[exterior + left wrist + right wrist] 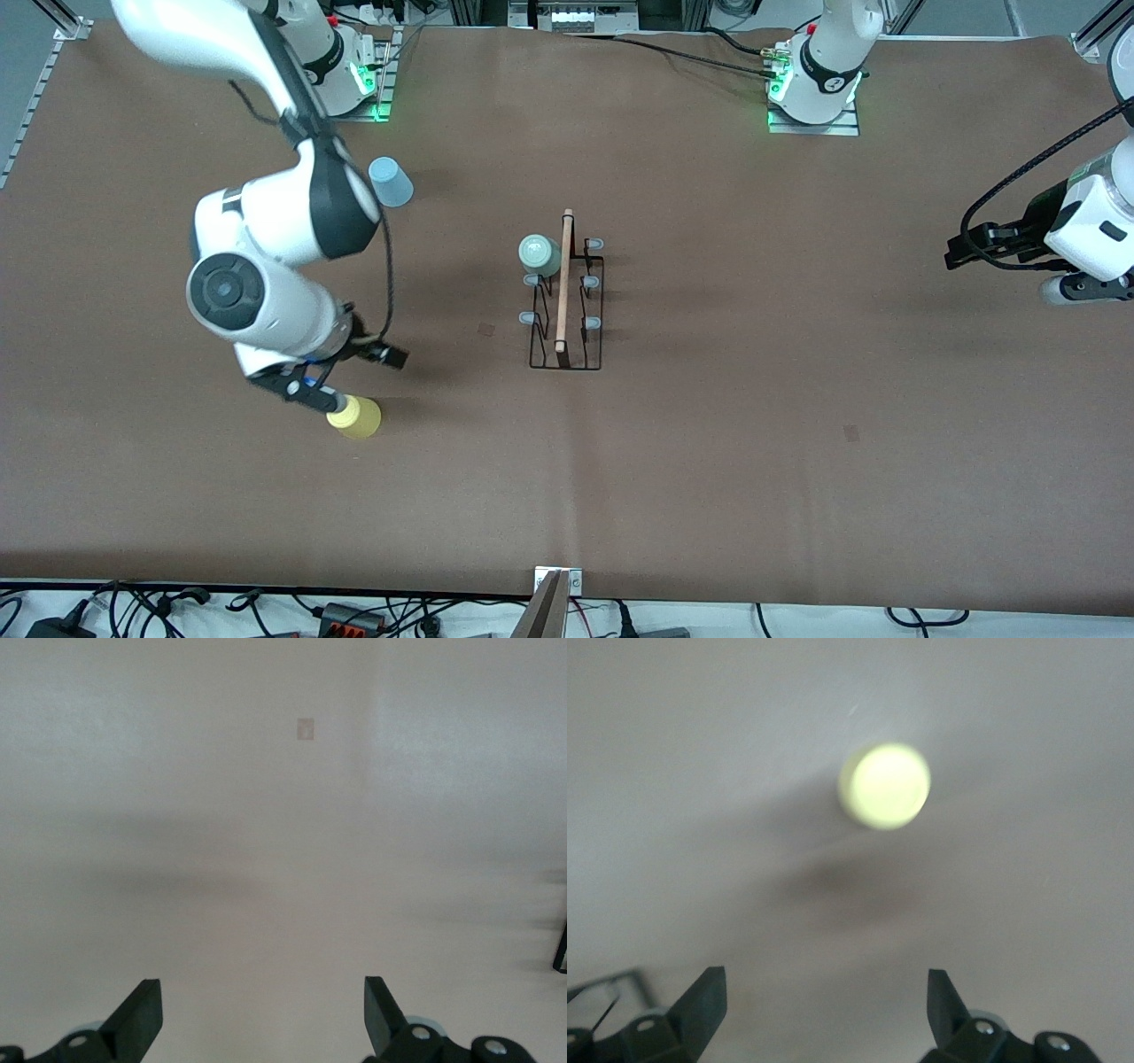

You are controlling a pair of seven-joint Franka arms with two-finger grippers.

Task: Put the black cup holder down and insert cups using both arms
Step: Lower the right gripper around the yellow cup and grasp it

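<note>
The black cup holder [567,306] stands mid-table with its wooden rod handle on top. A pale green cup [539,254] sits on one of its prongs, at the end toward the arms' bases. The yellow cup [356,417] is on the table toward the right arm's end. My right gripper [321,399] is open and empty high above the table. In the right wrist view the yellow cup [884,786] lies ahead of the open right gripper [824,992], not between the fingers. The light blue cup [390,182] lies near the right arm's base. My left gripper [966,246] waits, open and empty [263,1001].
The brown table [753,425] is bare around the holder. A small dark mark [850,433] shows on the table toward the left arm's end, and the left wrist view shows a small square mark [305,728]. Cables run along the table edge nearest the camera.
</note>
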